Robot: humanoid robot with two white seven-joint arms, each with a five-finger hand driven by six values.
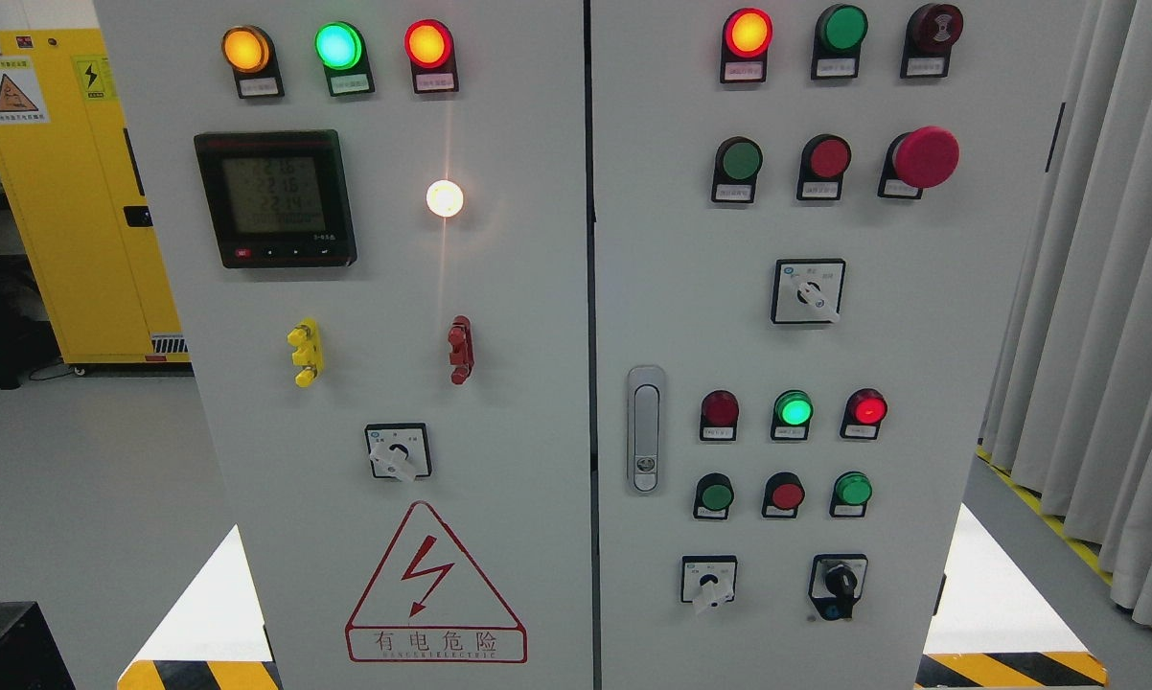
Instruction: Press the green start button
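Observation:
A white electrical cabinet (538, 316) with two doors fills the head view. On the right door, a green push button (739, 161) sits in the upper row beside a red button (828, 158) and a red mushroom button (924, 156). Lower down, two more green buttons (716, 495) (853, 490) flank a red one (785, 494). Above them a green lamp (793, 410) glows. Neither hand nor arm shows anywhere in the picture.
Left door carries lit amber, green and red lamps (337, 46), a meter display (276, 197), a rotary switch (398, 452) and a hazard triangle (434, 585). A door latch (645, 429) sits near the seam. Yellow cabinet (68, 192) stands left, grey curtain (1103, 287) right.

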